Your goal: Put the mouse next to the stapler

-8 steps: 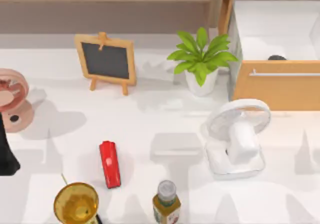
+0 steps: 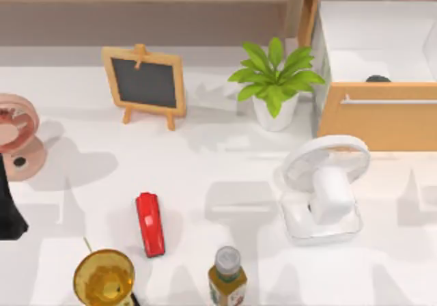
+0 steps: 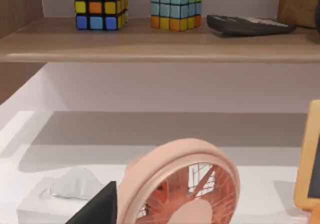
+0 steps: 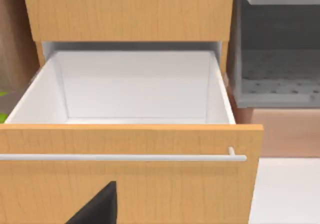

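The small glossy red oblong stapler (image 2: 150,224) lies on the white table (image 2: 225,169), with open surface behind it up to the wooden-framed chalkboard easel (image 2: 145,83). The dark grey rounded mouse (image 2: 377,79) sits inside the open wooden drawer (image 2: 377,115), far right of the stapler, just behind the drawer's front edge. Whether either tool is open cannot be told.

Matte black left arm (image 2: 8,214) and black wedge-shaped finger tips (image 3: 97,209), no markings visible
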`<action>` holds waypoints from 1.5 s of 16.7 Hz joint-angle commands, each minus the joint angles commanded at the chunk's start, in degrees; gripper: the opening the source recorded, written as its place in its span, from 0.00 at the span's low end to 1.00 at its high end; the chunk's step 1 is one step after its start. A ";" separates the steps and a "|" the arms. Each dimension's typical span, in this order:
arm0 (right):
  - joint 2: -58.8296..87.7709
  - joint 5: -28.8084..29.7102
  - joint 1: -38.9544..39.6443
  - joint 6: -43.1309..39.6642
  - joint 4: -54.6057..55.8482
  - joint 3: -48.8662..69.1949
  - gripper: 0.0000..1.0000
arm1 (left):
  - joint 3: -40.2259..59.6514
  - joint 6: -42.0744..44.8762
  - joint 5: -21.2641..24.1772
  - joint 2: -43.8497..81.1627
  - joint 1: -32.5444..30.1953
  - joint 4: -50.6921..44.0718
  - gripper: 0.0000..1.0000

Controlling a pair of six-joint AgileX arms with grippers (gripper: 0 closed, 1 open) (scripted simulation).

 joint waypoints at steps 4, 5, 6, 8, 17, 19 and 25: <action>19.95 0.08 1.16 0.91 -10.29 18.18 1.00 | 0.00 0.00 0.00 0.00 0.00 0.00 1.00; 26.08 0.11 1.52 1.16 -13.27 23.52 1.00 | 0.00 0.00 0.00 0.00 0.00 0.00 1.00; 32.51 0.15 1.91 1.42 -16.34 29.08 1.00 | 0.00 0.00 0.00 0.00 0.00 0.00 1.00; 46.00 0.23 2.73 1.93 -22.71 40.64 1.00 | 0.00 0.00 0.00 0.00 0.00 0.00 1.00; 103.44 0.42 6.37 4.08 -48.94 89.52 1.00 | 0.00 0.00 0.00 0.00 0.00 0.00 1.00; 112.59 0.48 6.82 4.46 -53.32 97.49 1.00 | 0.00 0.00 0.00 0.00 0.00 0.00 1.00; 126.16 0.56 6.78 5.29 -60.26 110.28 1.00 | 0.00 0.00 0.00 0.00 0.00 0.00 1.00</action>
